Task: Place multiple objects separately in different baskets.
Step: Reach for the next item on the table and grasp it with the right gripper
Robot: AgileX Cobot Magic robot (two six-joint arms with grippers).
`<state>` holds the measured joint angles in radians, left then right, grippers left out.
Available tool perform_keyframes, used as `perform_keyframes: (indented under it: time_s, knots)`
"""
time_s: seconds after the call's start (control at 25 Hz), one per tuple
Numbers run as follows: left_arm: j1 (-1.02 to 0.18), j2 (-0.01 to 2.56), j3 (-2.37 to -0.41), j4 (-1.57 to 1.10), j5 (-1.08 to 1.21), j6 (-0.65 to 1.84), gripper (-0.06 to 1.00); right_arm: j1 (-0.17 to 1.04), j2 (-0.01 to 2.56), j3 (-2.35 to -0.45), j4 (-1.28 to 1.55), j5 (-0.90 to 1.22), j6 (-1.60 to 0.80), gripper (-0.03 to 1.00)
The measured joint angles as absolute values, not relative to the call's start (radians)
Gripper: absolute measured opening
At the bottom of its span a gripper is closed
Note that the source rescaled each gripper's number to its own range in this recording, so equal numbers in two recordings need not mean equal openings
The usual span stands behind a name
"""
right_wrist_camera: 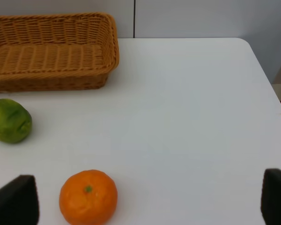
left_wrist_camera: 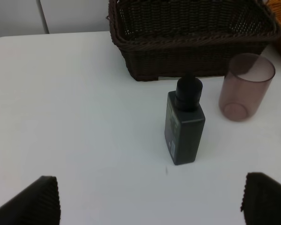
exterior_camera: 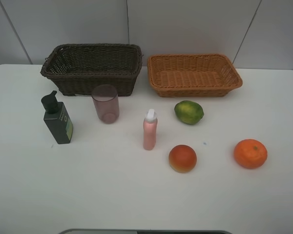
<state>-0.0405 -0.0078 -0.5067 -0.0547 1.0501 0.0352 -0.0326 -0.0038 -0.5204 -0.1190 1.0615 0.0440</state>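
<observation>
Nothing binned yet. Left gripper (left_wrist_camera: 152,201), right gripper (right_wrist_camera: 145,201) spread, empty. Next, likely: right gripper closes round orange (right_wrist_camera: 88,197), lower left of right wrist view.

Pump bottle (left_wrist_camera: 185,126) label — illegible

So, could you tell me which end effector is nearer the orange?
Right: the right end effector sits just before the orange; the left end effector faces the bottle instead.
</observation>
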Motion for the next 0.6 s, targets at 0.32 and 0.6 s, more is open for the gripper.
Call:
perform_keyframes:
  time_s: [0.32,0.6]
  knots:
    - [-0.041,-0.008,-0.507,-0.055,1.050,0.035,1.00,-0.033,-0.004,-0.520,-0.119,1.061,0.044,1.00]
    - [-0.041,-0.008,-0.507,-0.055,1.050,0.035,1.00,-0.033,-0.004,-0.520,-0.119,1.061,0.044,1.00]
